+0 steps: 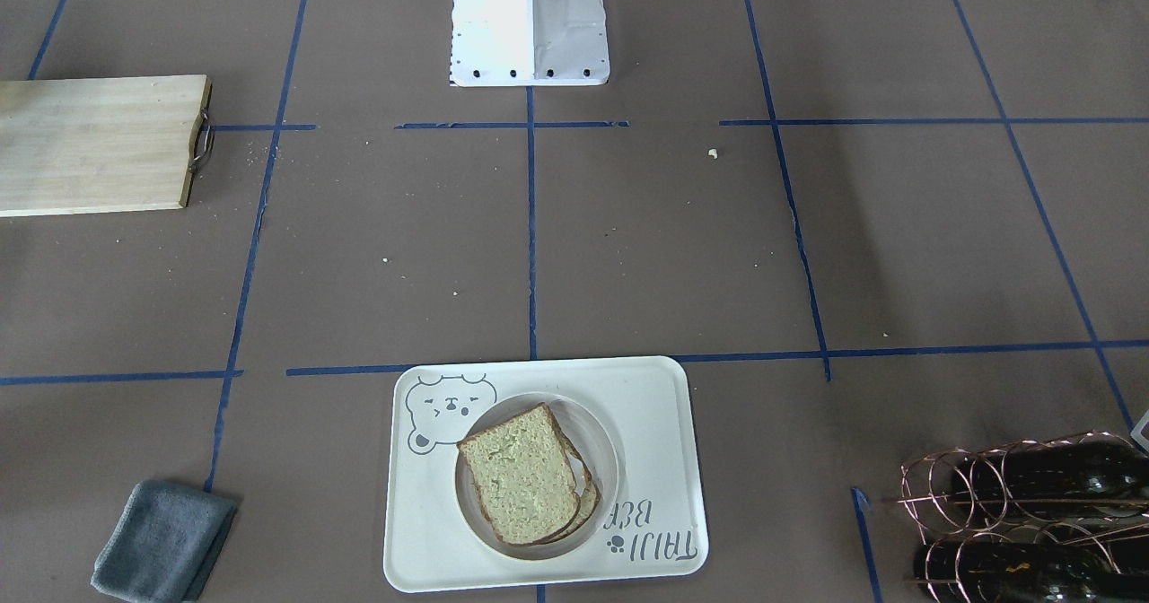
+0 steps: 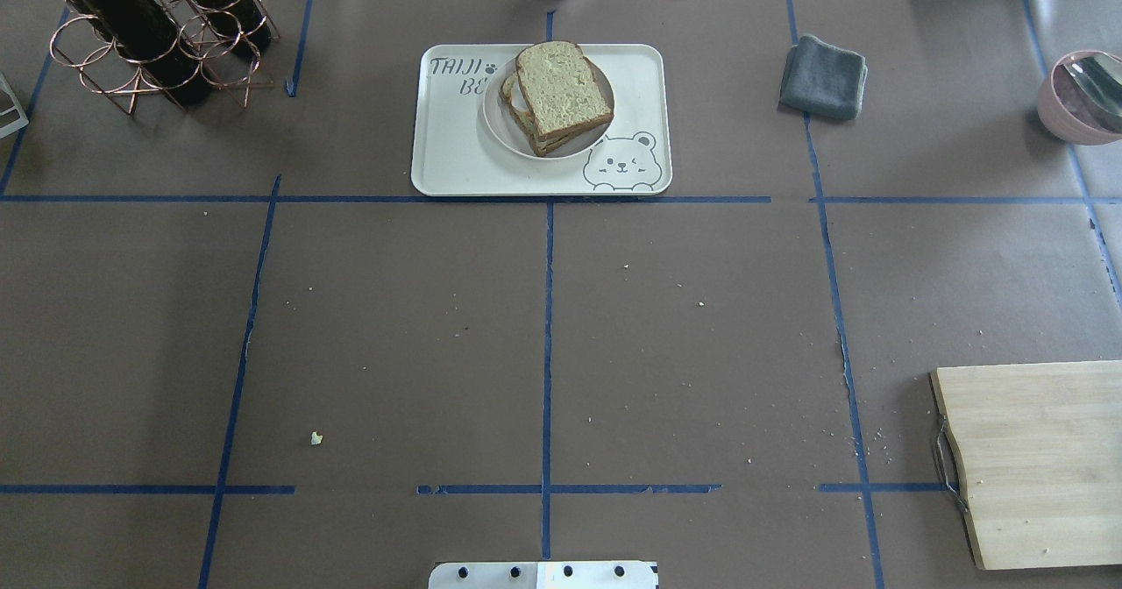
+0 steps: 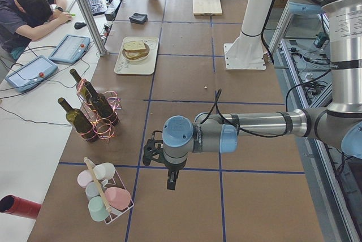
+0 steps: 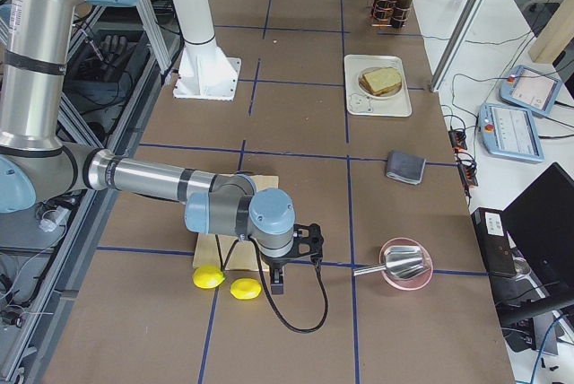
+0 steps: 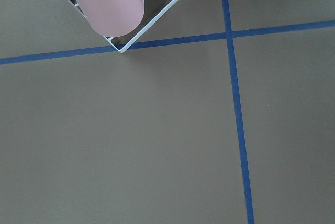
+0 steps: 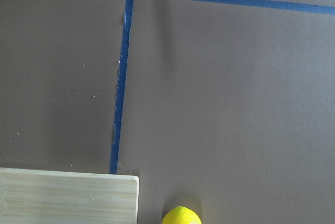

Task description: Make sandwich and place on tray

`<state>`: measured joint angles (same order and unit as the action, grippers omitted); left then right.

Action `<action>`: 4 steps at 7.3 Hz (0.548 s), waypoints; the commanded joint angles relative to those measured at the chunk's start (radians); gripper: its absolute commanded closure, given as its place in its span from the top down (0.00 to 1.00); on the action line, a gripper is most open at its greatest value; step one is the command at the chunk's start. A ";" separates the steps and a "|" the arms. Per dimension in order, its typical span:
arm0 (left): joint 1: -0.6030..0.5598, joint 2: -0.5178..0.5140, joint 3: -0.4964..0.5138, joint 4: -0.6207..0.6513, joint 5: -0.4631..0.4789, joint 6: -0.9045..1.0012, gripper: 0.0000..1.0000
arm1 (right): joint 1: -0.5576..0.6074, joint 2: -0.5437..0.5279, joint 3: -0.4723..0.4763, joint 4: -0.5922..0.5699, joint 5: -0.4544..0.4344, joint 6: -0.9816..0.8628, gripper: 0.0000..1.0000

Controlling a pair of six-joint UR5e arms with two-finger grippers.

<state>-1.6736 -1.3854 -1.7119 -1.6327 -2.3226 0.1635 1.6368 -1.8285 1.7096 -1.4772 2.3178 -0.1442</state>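
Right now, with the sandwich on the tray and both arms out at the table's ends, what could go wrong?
The sandwich has its top slice skewed over the lower one, on a dish on the tray; a nudge might slide it off.
The left gripper hangs close to the cup rack; a careless swing could knock it.
The right gripper hangs by two lemons, which may roll.

We look steeply down on the tray (image 1: 646, 406) from across the table (image 1: 898, 244) and from behind the robot base (image 1: 530, 38). Two end cameras sight along the table. Our wrist cameras hang close above it; the right one shares the cutting board (image 6: 68, 195) with the right-end view.
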 commanded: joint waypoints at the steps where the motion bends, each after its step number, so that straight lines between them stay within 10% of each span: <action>1: 0.000 0.002 -0.002 -0.001 -0.001 0.001 1.00 | -0.002 0.000 0.001 0.000 0.000 0.000 1.00; 4: 0.003 0.002 -0.002 -0.003 -0.001 0.001 1.00 | 0.000 -0.005 0.008 0.000 0.002 0.000 1.00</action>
<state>-1.6713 -1.3837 -1.7134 -1.6337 -2.3240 0.1641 1.6365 -1.8316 1.7159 -1.4772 2.3192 -0.1431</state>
